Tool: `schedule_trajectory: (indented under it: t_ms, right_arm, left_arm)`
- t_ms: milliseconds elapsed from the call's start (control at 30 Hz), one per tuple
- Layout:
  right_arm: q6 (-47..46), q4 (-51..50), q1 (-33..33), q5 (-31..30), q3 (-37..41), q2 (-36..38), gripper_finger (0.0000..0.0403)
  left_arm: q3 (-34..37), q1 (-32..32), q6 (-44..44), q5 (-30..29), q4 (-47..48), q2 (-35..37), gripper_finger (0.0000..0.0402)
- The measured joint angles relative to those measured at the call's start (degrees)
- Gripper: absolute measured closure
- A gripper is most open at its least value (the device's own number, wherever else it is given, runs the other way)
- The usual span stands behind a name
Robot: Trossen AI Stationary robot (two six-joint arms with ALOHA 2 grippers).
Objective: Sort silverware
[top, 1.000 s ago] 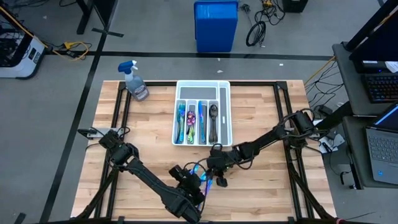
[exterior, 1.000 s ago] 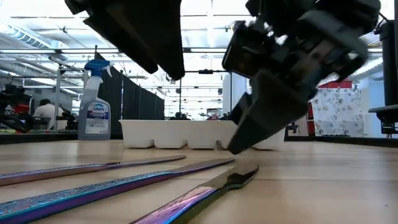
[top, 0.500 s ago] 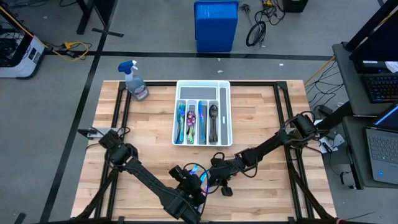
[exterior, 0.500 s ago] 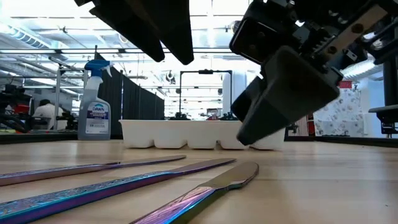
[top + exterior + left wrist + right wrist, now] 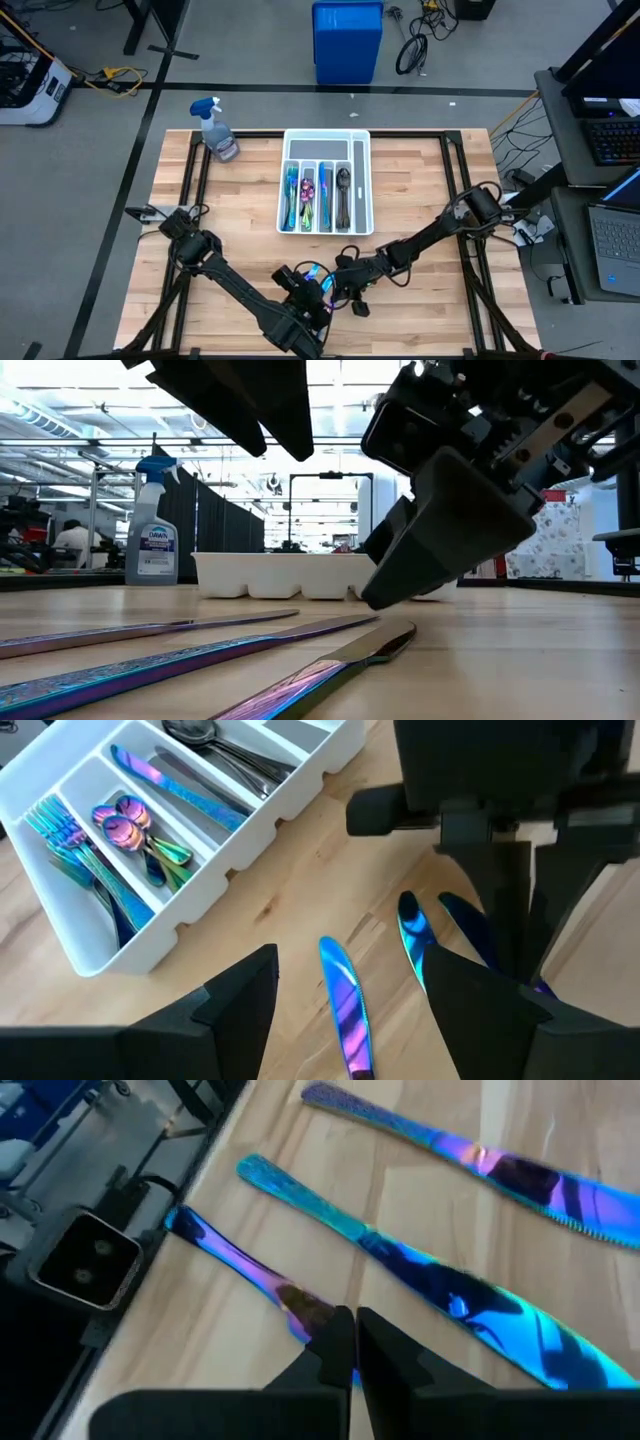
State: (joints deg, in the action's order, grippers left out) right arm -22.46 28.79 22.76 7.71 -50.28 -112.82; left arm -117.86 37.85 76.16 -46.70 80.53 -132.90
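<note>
Three iridescent blue knives [image 5: 322,276] lie flat side by side on the wooden table near its front edge; the low view shows them at knife height [image 5: 200,656]. My left gripper [image 5: 350,960] hangs open above them, one knife [image 5: 345,1005] under the gap between its fingers. My right gripper [image 5: 352,1320] is shut and slants down from the table's right, its tips over a purple-blue knife [image 5: 235,1260]. A white tray [image 5: 364,180] farther back holds forks, spoons and knives. My right gripper's shut fingertips [image 5: 340,1330] stand over the purple-blue knife where handle meets blade [image 5: 300,1304], slanting down from the table's right. The fingers hide the spot, so I cannot tell whether they touch it. The knife lies flat on the table.
A spray bottle [image 5: 216,130] stands at the table's far left corner. A blue bin [image 5: 347,40] is on the floor beyond the table. A black frame [image 5: 470,230] runs along the table's sides. Bare wood lies left and right of the knives.
My right arm has swung a little toward the table's near edge, and its shut gripper has tilted a little flatter over the knives. The knives lie as before.
</note>
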Motion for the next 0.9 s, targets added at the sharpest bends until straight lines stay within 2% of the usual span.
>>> schedule_trajectory:
  t_ms: [433,633,900]
  right_arm:
    - [-1.6,-0.3,1.5,1.3,0.0,-0.5,0.0403]
    - [-1.8,-0.4,1.2,-0.7,0.0,-0.5,0.0403]
    - [-2.3,2.2,-0.3,-0.6,-0.1,-3.5,0.0403]
  left_arm:
    - [0.0,0.0,0.0,-0.3,1.1,0.0,0.0168]
    - [0.0,0.0,0.0,-0.3,1.1,0.0,0.0169]
    - [0.0,-0.3,0.0,-0.3,1.2,0.0,0.0168]
